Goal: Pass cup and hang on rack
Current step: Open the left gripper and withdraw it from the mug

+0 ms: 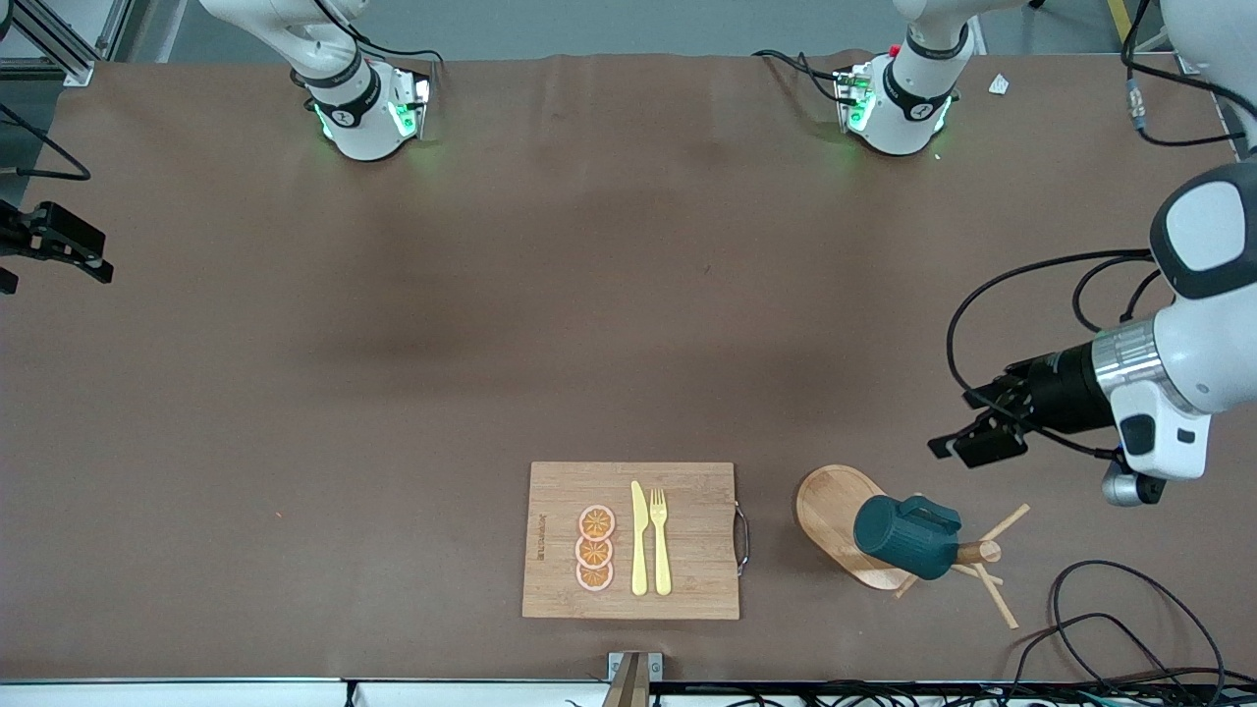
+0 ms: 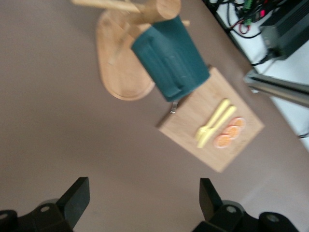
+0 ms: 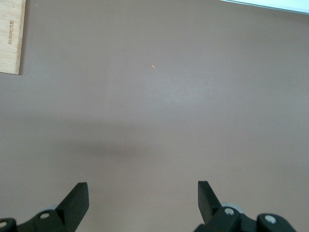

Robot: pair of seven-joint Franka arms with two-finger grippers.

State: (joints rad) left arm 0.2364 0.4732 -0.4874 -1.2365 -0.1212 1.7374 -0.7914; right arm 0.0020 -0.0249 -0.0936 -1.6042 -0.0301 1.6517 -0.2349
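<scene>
Front view, contents counted: one cup (image 1: 896,535), dark teal with a small side handle; one rack (image 1: 843,518), light wood with an oval base, a thick post and thin pegs; one bamboo cutting board (image 1: 687,520) carrying one yellow knife (image 1: 638,538), one yellow fork (image 1: 660,540) and three orange slices (image 1: 595,548) in a row. Surface: brown bench (image 1: 393,344), with dark cables at its edge toward the left arm's end. Cup location: hung on the rack, beside the cutting board toward the left arm's end of the bench. Orientation: cup lies tipped on its side, long axis roughly level, handle uppermost, one end against the post, the other over the rack's base. Left tool (image 1: 967,442): released, fingers spread wide and empty, hanging over the bench near the rack. Right tool (image 3: 142,203): released, fingers apart, empty, over bare bench toward the right arm's end; that arm waits.
</scene>
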